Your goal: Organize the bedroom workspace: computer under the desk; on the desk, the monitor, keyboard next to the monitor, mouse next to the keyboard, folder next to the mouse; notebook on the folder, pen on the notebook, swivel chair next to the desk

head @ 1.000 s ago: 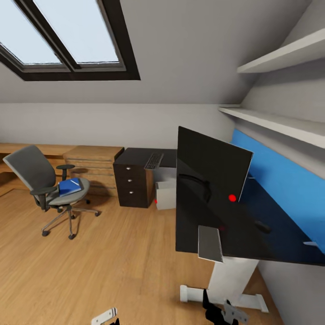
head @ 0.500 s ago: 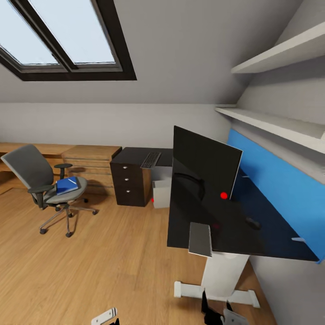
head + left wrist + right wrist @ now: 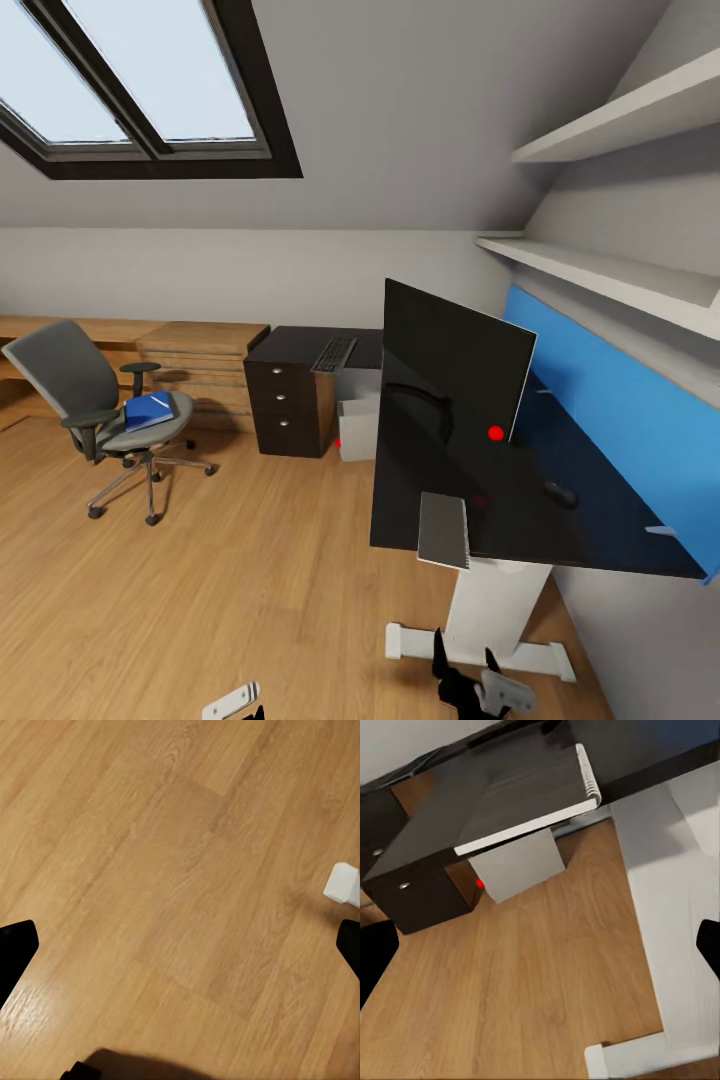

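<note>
Grey notebook [image 3: 529, 795] overhanging desk [image 3: 450, 810] edge, beyond right fingers [image 3: 706, 941] (spread)

right gripper [image 3: 462, 646]: black pointed fingers, pale grey wrist housing | left arm [image 3: 232, 699]: white-grey link

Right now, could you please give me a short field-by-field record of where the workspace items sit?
monitor: upright on the desk
keyboard: on the far desk section, above the drawers
mouse: on the desk, right of the monitor
notebook: overhanging the near desk edge
folder: on the swivel chair seat, with the pen on top
computer: on the floor under the desk
right gripper: jaws open, low beside the desk leg
</note>
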{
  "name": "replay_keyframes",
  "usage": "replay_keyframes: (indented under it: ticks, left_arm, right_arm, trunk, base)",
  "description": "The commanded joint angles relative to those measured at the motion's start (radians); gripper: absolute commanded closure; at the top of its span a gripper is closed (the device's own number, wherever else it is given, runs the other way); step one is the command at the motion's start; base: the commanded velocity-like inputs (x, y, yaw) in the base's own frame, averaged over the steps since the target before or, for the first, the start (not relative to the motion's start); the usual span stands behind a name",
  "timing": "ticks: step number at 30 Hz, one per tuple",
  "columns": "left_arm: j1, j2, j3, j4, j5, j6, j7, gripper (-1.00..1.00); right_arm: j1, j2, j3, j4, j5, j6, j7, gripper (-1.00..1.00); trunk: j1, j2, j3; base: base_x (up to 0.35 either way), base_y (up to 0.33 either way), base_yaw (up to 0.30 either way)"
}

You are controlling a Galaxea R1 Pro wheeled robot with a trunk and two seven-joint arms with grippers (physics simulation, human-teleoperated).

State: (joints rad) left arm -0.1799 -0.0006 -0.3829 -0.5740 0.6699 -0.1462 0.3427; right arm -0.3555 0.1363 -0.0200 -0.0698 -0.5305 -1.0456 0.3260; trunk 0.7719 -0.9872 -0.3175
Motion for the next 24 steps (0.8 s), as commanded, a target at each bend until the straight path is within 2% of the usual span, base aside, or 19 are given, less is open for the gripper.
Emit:
replay_keyframes:
  ticks: [1, 11, 13, 18, 24]
  left_arm:
    - [-0.001, 0.001, -0.008, 0.000, 0.011, -0.007, 0.007, -1.00]
    - [-0.001, 0.002, -0.007, 0.002, 0.011, -0.007, 0.007, -1.00]
    - [-0.001, 0.002, -0.007, 0.002, 0.011, -0.007, 0.007, -1.00]
    - [-0.001, 0.002, -0.007, 0.002, 0.011, -0.008, 0.007, -1.00]
    - [-0.001, 0.002, -0.007, 0.002, 0.011, -0.009, 0.006, -1.00]
  right_arm:
    - [-0.001, 0.003, -0.003, -0.014, -0.010, -0.002, 0.011, -1.00]
    - [0.000, 0.008, -0.004, -0.197, -0.012, -0.002, 0.006, -1.00]
    - [0.000, 0.009, -0.004, -0.223, -0.013, 0.025, 0.007, -1.00]
    - [0.000, 0.011, -0.004, -0.242, -0.017, 0.067, 0.008, -1.00]
    - [0.000, 0.014, -0.004, -0.250, -0.033, 0.084, 0.009, -1.00]
  trunk:
    - [0.000, -0.001, -0.001]
    - [0.000, -0.001, -0.001]
    - [0.000, -0.001, -0.001]
    - [0.000, -0.001, -0.001]
    - [0.000, -0.001, -0.001]
  base:
    - [0.000, 0.000, 0.000]
    - [0.000, 0.000, 0.000]
    - [0.000, 0.000, 0.000]
    - [0.000, 0.000, 0.000]
    - [0.000, 0.000, 0.000]
